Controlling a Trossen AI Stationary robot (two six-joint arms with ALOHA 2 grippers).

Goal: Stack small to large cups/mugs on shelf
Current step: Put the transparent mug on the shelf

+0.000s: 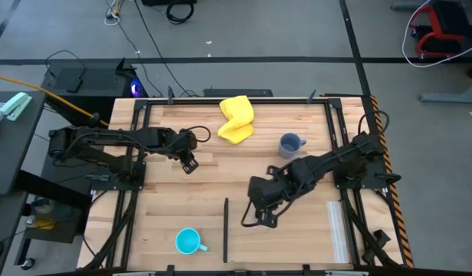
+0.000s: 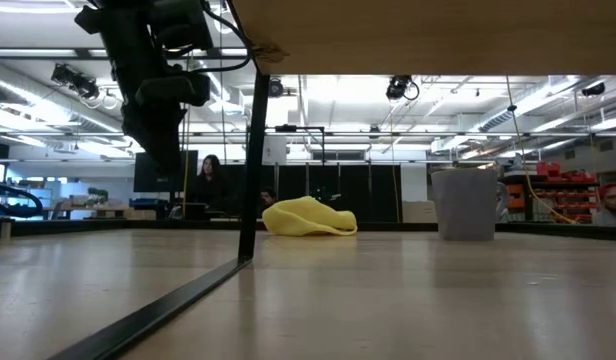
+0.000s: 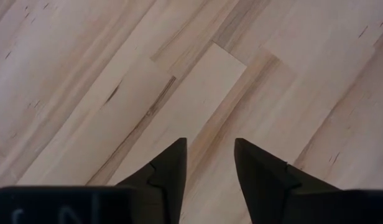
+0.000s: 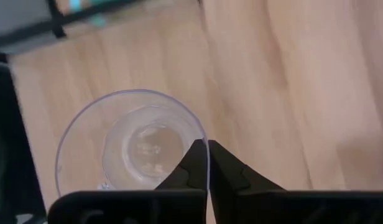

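The right gripper (image 4: 207, 163) has its fingers pinched on the rim of the clear cup (image 4: 132, 143), near the middle of the table (image 1: 213, 230). The left gripper (image 3: 210, 163) hovers over bare wood, fingers slightly apart. The grey-blue mug (image 1: 290, 144) stands near the yellow cloth (image 1: 236, 119); the cyan mug (image 1: 188, 241) sits by the front edge.

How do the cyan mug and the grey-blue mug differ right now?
The cyan mug is bright cyan and stands near the table's front edge, left of the dark divider; the grey-blue mug is duller and stands farther back, beside the right arm and right of the yellow cloth. Both are upright, handled and ungripped.
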